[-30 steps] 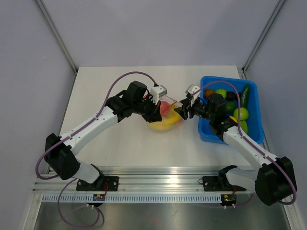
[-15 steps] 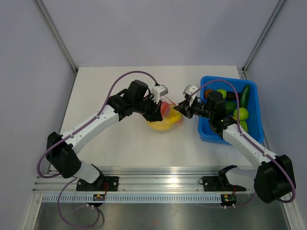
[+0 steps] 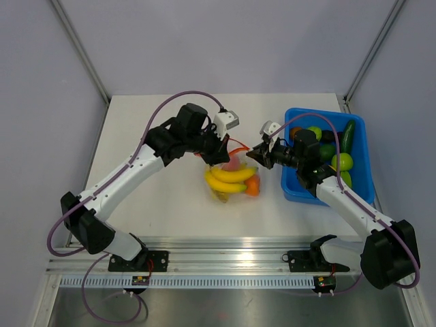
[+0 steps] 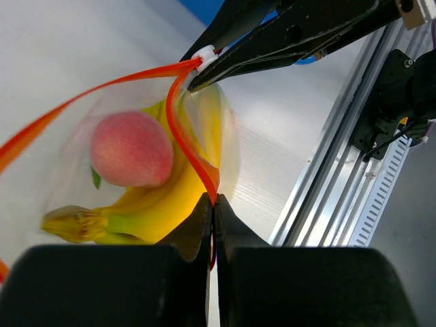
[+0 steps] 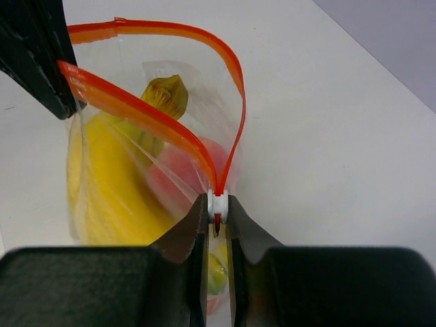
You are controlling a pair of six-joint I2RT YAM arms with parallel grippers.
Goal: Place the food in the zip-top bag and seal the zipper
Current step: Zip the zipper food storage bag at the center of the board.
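Wrist views show left fingers (image 4: 193, 233) and right fingers (image 5: 182, 238) clamped on thin orange zipper (image 5: 136, 112) of clear bag (image 5: 102, 160).

A blue rectangular plastic bin (image 3: 295, 193) sits on the right side of the white tabletop (image 3: 157, 204). Inside it lie round green toy apples (image 3: 343, 161), a dark green toy cucumber (image 3: 349, 135) near the far right corner, and a small orange ball (image 3: 297, 131).

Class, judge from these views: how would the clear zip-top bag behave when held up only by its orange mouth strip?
Probably floppy: the zip-top bag film folds and the zipper bows between the left gripper and right gripper. Likely bottom-heavy, since the bananas and peach sit low inside. It may sag sideways if one gripper lets go.
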